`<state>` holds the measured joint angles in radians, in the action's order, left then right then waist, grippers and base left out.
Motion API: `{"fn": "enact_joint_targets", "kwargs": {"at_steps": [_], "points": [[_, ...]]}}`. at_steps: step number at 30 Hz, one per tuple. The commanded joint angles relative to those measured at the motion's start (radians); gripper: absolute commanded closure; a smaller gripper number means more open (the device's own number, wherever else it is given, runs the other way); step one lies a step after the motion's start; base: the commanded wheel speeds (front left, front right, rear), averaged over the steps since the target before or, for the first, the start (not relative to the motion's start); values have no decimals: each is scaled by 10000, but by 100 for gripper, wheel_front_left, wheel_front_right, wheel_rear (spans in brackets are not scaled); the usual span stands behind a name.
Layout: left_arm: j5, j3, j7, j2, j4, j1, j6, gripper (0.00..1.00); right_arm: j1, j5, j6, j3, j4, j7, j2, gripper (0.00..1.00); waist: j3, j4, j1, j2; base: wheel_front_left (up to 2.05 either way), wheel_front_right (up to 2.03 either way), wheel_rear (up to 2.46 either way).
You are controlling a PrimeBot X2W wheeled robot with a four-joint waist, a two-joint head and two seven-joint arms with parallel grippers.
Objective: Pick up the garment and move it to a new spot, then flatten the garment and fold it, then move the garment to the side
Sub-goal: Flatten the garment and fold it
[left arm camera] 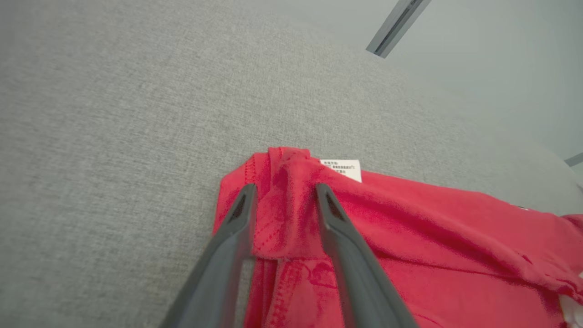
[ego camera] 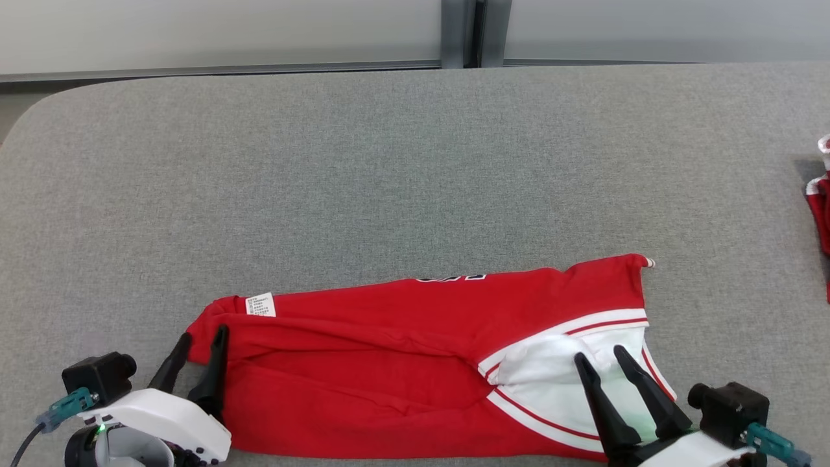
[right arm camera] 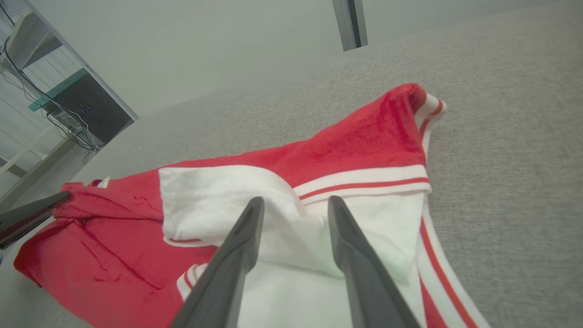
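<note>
Grey cloth-covered tabletop (ego camera: 415, 162), wide, mostly bare. The garment (ego camera: 389, 363) lies along its near edge, between our two arms: a red jersey with white, red-striped trim, doubled over lengthwise into a long band. It is creased through the middle and not yet flat. A second red-and-white piece of cloth (ego camera: 822, 207) sits at the far right edge, well apart.

Left gripper (ego camera: 204, 334) is at the garment's left end. Its jaws are apart and straddle a raised ridge of hem, as the left wrist view shows, without pinching it. Right gripper (ego camera: 597, 353) is over the white panel at the right end, jaws likewise apart, nothing held. A small white care label (ego camera: 260, 305) lies exposed near the left corner.

We judge the folding step to be in hand, one lengthwise fold done. The next move calls for both jaws to close on their ends together, catching all layers so the fold does not slip open.
</note>
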<state>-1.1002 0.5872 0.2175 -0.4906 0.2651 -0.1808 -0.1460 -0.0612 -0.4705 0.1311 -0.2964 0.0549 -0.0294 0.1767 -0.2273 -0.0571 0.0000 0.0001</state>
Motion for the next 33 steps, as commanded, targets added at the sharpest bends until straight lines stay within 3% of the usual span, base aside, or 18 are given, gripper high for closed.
{"fn": "enact_joint_targets", "kwargs": {"at_steps": [1, 5, 6, 8, 13, 21, 33], "points": [[206, -103, 156, -85, -99, 165, -172, 0, -196, 119, -8, 25, -159, -92, -27, 0, 80, 29, 0, -1, 0, 0, 0], [1123, -454, 431, -92, -620, 530, -840, 0, -631, 494, -8, 205, -850, -500, -146, 0, 237, 95, 0, -1, 0, 0, 0], [1123, -454, 431, -92, -620, 530, -840, 0, -631, 494, -8, 205, -850, -500, -146, 0, 237, 95, 0, -1, 0, 0, 0], [2085, -1086, 478, 88, -1321, 770, -1305, 0, -767, 868, -8, 608, -1400, -801, -250, 0, 365, 126, 0, -1, 0, 0, 0], [3532, -1945, 473, 515, -2289, 1253, -1587, 0, -634, 1346, -6, 1195, -1916, -877, -328, 0, 595, 135, 0, -1, 0, 0, 0], [5392, -2635, 466, 1125, -3156, 1949, -1360, 0, -385, 1897, -6, 2190, -2035, -596, -43, 0, 1220, 100, 0, -1, 0, 0, 0], [6056, -2404, 466, 1383, -2843, 2570, -1094, 0, -975, 1742, -6, 2495, -1626, -341, -2, 0, 1919, 88, 0, -1, 0, 0, 0]]}}
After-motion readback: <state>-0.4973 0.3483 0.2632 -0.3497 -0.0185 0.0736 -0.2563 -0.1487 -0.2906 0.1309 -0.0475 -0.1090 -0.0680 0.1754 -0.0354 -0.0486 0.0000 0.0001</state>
